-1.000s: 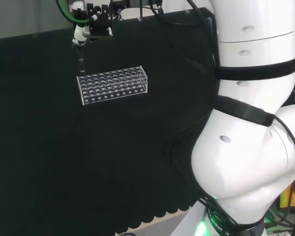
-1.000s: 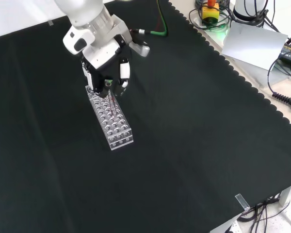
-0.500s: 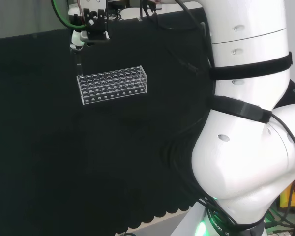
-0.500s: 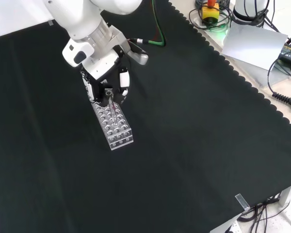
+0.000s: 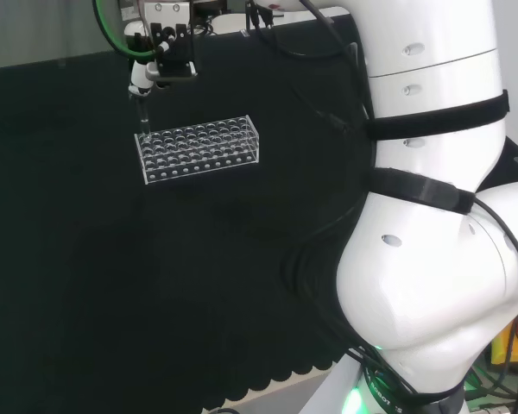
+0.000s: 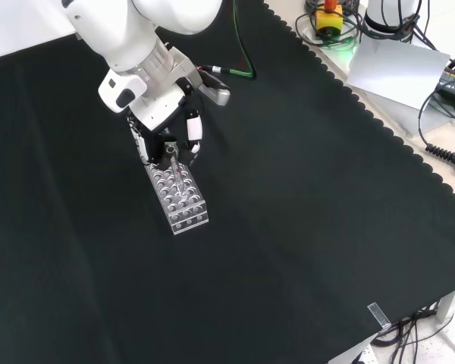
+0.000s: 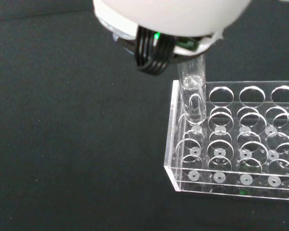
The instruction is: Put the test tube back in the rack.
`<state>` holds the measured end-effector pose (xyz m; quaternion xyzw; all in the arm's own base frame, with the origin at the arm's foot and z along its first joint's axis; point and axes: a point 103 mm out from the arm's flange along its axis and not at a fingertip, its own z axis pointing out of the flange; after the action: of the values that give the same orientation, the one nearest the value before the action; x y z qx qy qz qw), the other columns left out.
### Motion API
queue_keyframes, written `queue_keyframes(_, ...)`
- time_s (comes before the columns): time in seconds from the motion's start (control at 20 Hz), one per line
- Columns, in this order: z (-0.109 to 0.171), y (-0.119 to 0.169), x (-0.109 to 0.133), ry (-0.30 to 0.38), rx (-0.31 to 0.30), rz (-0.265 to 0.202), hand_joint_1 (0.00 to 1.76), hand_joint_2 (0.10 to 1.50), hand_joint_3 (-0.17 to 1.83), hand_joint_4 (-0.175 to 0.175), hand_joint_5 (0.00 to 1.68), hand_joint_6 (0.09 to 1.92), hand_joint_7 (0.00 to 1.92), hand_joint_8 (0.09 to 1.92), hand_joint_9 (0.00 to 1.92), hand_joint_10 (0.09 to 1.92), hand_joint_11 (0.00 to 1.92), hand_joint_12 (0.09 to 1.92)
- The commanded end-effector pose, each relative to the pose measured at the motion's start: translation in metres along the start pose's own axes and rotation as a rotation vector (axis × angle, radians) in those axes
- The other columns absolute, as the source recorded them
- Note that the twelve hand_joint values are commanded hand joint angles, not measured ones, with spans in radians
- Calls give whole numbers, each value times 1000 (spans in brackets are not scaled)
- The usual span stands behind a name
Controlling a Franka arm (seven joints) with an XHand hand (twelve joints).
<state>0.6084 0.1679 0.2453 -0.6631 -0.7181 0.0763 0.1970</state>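
A clear plastic test tube rack with many round holes lies on the black cloth; it also shows in the front view and close up in the wrist view. The hand hangs over the rack's left end in the head view, shut on a clear test tube. The tube points down, nearly upright. Its lower end stands at the end row of holes, at the rack's top plate. Whether the tip is inside a hole I cannot tell. In the front view the hand covers the rack's far end, with the tube below it.
The arm's big white links stand at the right of the head view. Beyond the cloth's scalloped edge in the front view lie cables, a paper sheet and a yellow and red button box.
The hand with the tube came down a little toward the rack, hardly moving sideways, and stays above the rack's end. The arm's links leaned slightly left. The rack stays put.
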Motion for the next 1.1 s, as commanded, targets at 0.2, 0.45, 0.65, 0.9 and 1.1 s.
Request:
queue_keyframes(0.2,10,5,-1,19,9,1,1320,603,754,-175,1254,702,1310,708,1533,746,1163,926)
queue_keyframes(0.45,10,6,0,19,13,4,1320,603,755,-175,1255,702,1310,707,1533,745,1163,925)
queue_keyframes(0.65,12,9,0,15,22,2,1320,602,756,-175,1255,702,1310,707,1533,745,1163,925)
queue_keyframes(0.9,15,9,1,12,27,4,1320,602,756,-175,1255,702,1310,707,1534,745,1163,925)
queue_keyframes(1.1,21,9,-1,15,36,5,1320,602,757,-175,1255,702,1311,707,1534,745,1163,925)
